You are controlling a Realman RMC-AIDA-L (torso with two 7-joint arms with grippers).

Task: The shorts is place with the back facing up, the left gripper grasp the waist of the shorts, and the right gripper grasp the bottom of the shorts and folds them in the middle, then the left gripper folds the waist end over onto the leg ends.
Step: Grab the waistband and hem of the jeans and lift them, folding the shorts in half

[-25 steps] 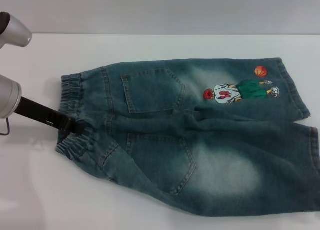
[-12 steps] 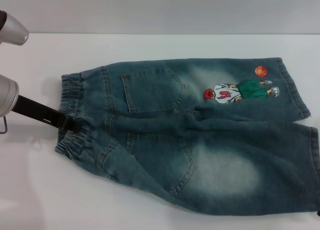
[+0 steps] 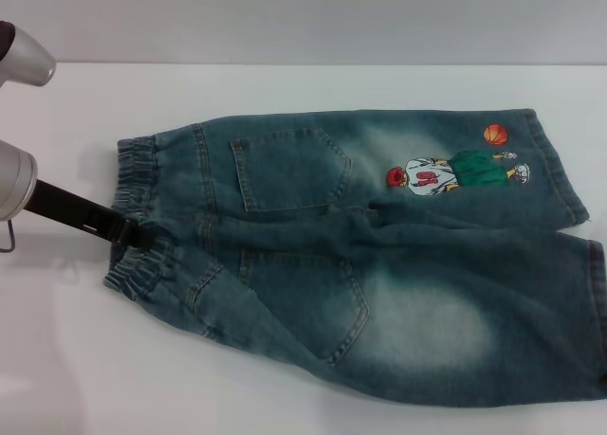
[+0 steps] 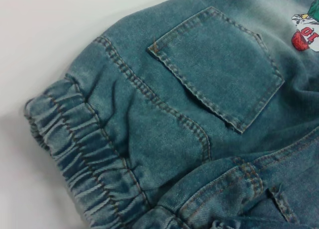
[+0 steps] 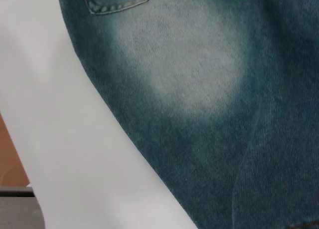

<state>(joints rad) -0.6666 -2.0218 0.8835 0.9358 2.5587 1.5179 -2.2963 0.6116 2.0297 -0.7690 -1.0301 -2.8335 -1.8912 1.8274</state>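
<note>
Near leg hem (image 3: pixel 596 321) creeps up since a second ago; right hand out of view. Left hand (image 3: pixel 142 238) sits clamped on the waist end (image 3: pixel 142 217) of the shorts (image 3: pixel 379 255), fold starting.

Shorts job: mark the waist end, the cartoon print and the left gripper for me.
waist end (image 3: pixel 138 210), head view, gathered elastic band.
cartoon print (image 3: pixel 446 172), head view, figure's body.
left gripper (image 3: pixel 133 233), head view, black claw tip at the waistband.
</note>
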